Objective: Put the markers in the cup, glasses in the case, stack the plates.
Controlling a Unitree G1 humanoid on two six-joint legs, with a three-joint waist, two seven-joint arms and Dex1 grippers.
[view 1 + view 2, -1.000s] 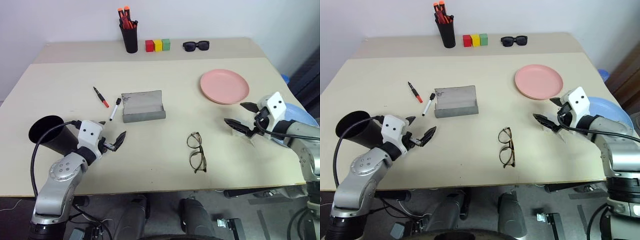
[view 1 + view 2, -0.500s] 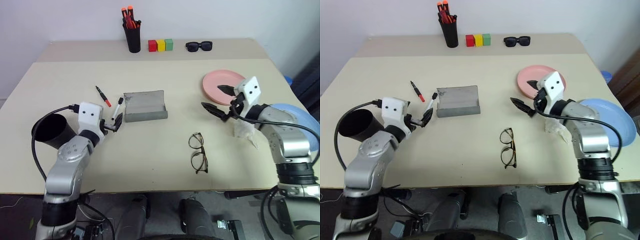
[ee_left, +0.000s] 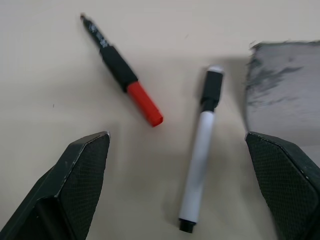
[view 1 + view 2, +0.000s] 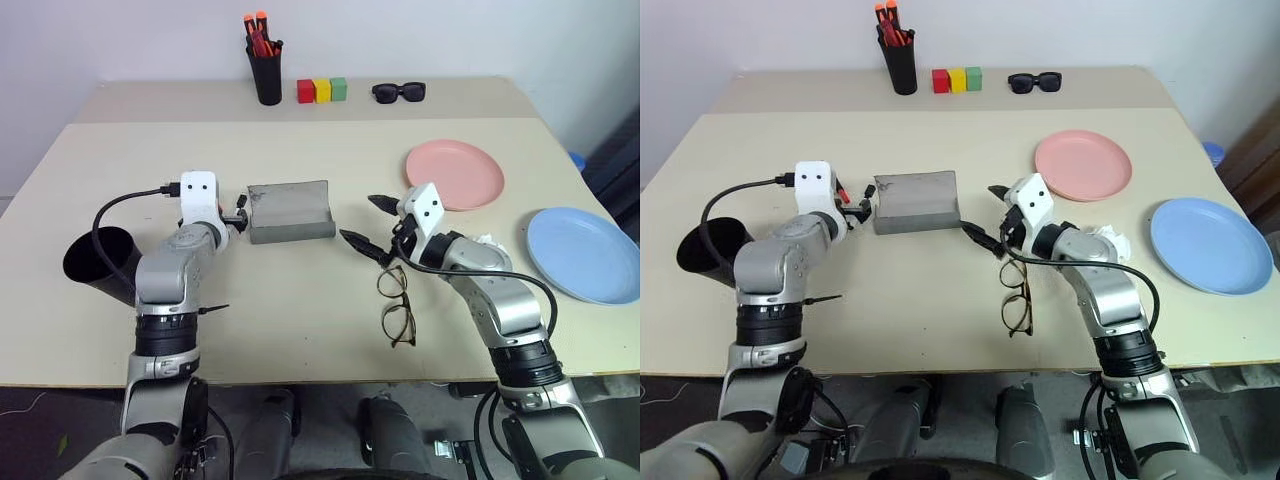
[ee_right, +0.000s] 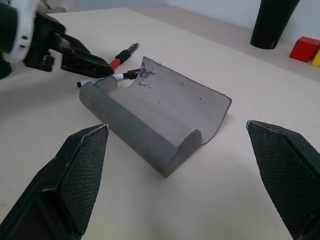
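Two markers lie side by side on the table, one black with a red cap [image 3: 122, 75] and one white with a black cap [image 3: 200, 150]. My left gripper [image 3: 177, 145] hovers open just short of them, next to the left end of the open grey case [image 4: 290, 212]. The black cup [image 4: 100, 262] stands upright at the left behind that arm. My right gripper [image 4: 358, 219] is open and empty, pointing at the case's right end, just above the glasses [image 4: 396, 305]. The pink plate [image 4: 454, 174] and the blue plate [image 4: 585, 254] sit apart at the right.
At the back stand a black pen holder [image 4: 263, 75] with orange-capped markers, three coloured blocks [image 4: 322, 90] and black sunglasses [image 4: 399, 92]. A crumpled white scrap [image 4: 490, 245] lies beside my right forearm. The blue plate sits near the table's right edge.
My left gripper went forward from beside the cup to the markers. My right gripper swung left from the pink plate to the case's right end. Both stayed open.
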